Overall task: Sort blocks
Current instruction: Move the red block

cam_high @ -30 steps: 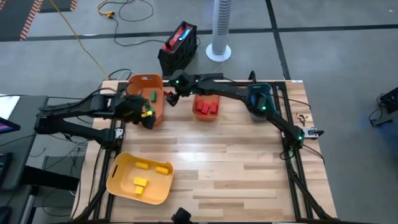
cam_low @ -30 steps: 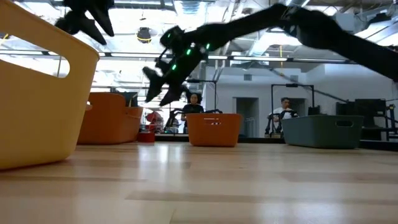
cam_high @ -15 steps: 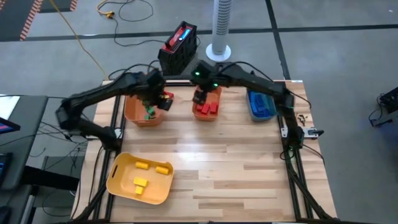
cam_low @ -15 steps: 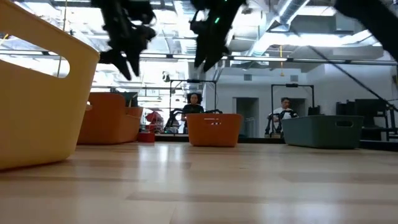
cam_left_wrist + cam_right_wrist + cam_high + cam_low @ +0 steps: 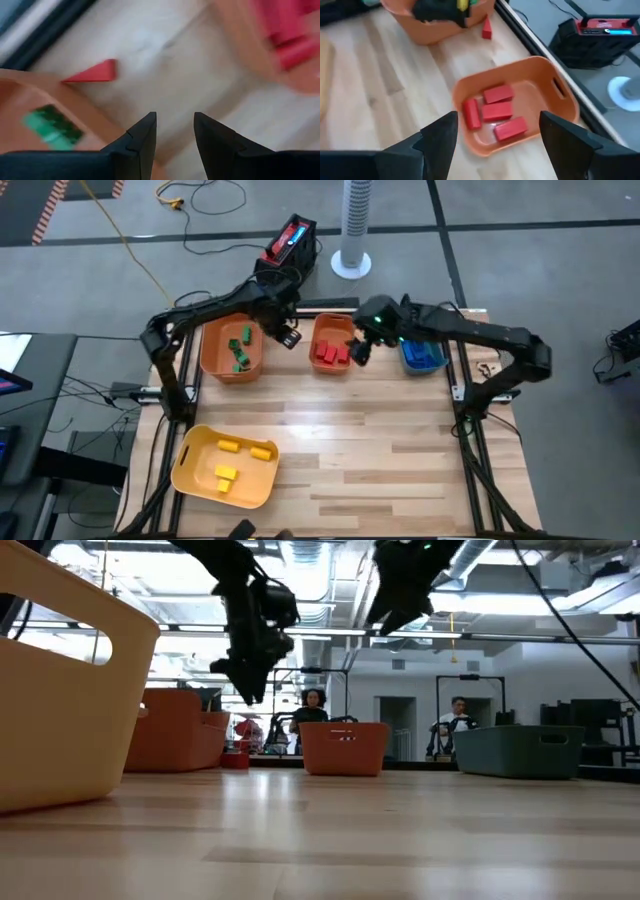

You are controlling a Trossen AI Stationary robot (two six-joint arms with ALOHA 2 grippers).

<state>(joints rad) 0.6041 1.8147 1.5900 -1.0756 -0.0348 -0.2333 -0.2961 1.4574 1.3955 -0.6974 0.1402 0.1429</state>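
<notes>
A lone red block lies on the wood near the far edge, between two orange bins. My left gripper hangs open above the table beside it, pointing down, with nothing between its fingers; in the high view my left gripper is between those bins. The left orange bin holds green blocks. The middle orange bin holds red blocks. My right gripper is open and raised over that bin's right side, holding nothing.
A teal bin with blue blocks stands at the far right. A yellow bin with yellow blocks sits at the near left. The table's middle and near right are bare wood. People sit in the room beyond the table.
My left gripper has swung from the left orange bin toward the table's right, sinking and rolling, and now hangs between the two orange bins. My right gripper has drawn back toward the table's right and risen, from beside the left bin to over the middle bin.
</notes>
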